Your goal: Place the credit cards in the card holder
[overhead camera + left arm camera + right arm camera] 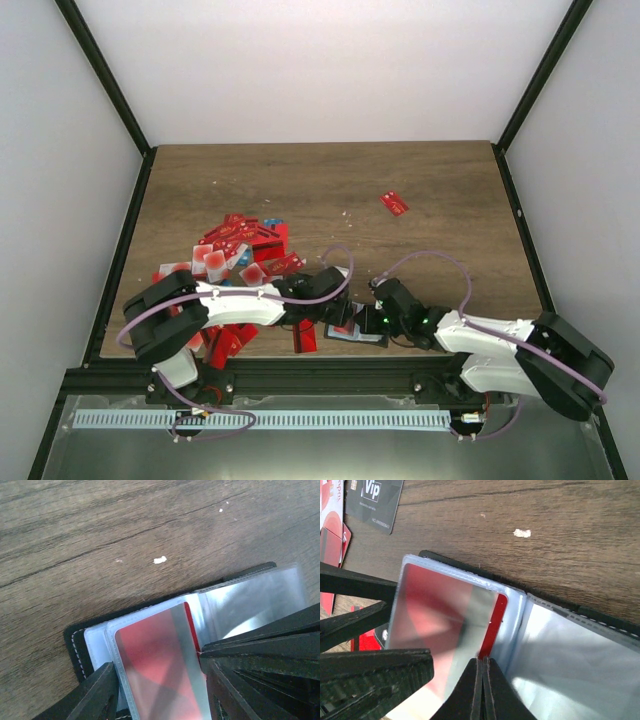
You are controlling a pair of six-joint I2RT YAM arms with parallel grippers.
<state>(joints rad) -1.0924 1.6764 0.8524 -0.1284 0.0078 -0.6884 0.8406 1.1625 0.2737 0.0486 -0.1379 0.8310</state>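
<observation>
An open black card holder (357,337) lies on a wooden table (430,240), just in front of the two arms' bases and between their pincers. Its clear plastic sleeves (250,600) fan upward, and a red card (150,655) with a grey stripe sits inside one of them.

The left pincer (160,680) is over the holder's left half. Its jaws are about half spread, with one finger (100,690) on each side of that sleeve, not gripping it.

The right pincer (482,665) is over the holder's middle. It is clenched tight, holding nothing, its joined tips touching the card's long edge.

Left of the holder is a loose heap of red cards (240,250). One red card (394,203) lies alone well behind it, and a black card (375,500) is nearby.
</observation>
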